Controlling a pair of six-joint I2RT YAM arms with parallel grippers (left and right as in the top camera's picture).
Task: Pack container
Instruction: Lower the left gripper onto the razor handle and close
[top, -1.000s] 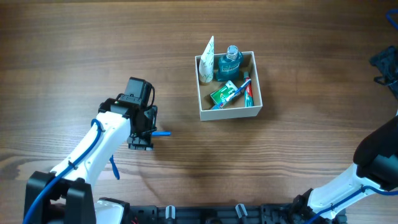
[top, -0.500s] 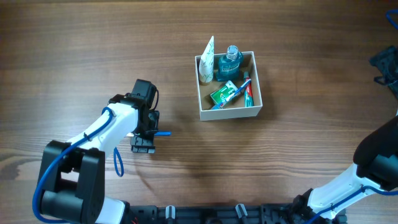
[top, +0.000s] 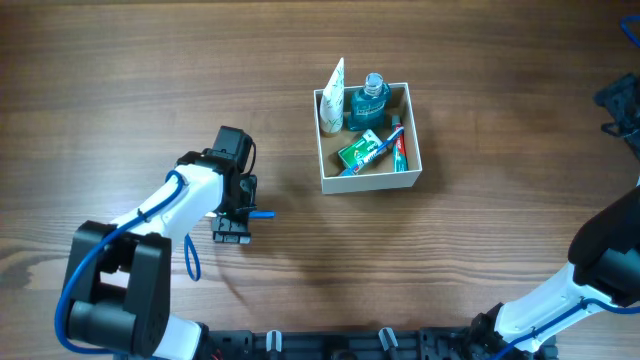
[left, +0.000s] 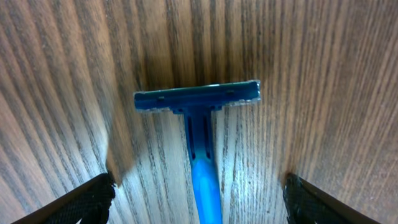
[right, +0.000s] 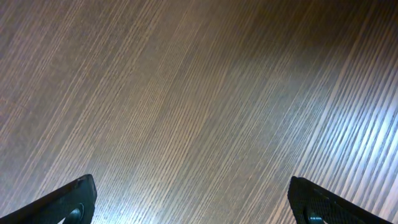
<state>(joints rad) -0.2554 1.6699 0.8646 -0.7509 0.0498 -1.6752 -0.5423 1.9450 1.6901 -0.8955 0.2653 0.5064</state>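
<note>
The container, a white-walled square box, stands right of the table's middle. It holds a white-green tube, a blue bottle, a green packet and a red-and-blue tube. A blue razor lies flat on the wood left of the box, its tip poking out from under my left gripper. In the left wrist view the left gripper is open, with the razor's handle between its fingers and neither pad touching it. My right gripper stands open over bare wood.
The right arm rises at the lower right corner, and dark gear sits at the right edge. A black rail runs along the front edge. Bare wood lies between the razor and the box.
The left arm has lowered its gripper a little, settling over the razor. The razor, the box and the right gripper have not moved.
</note>
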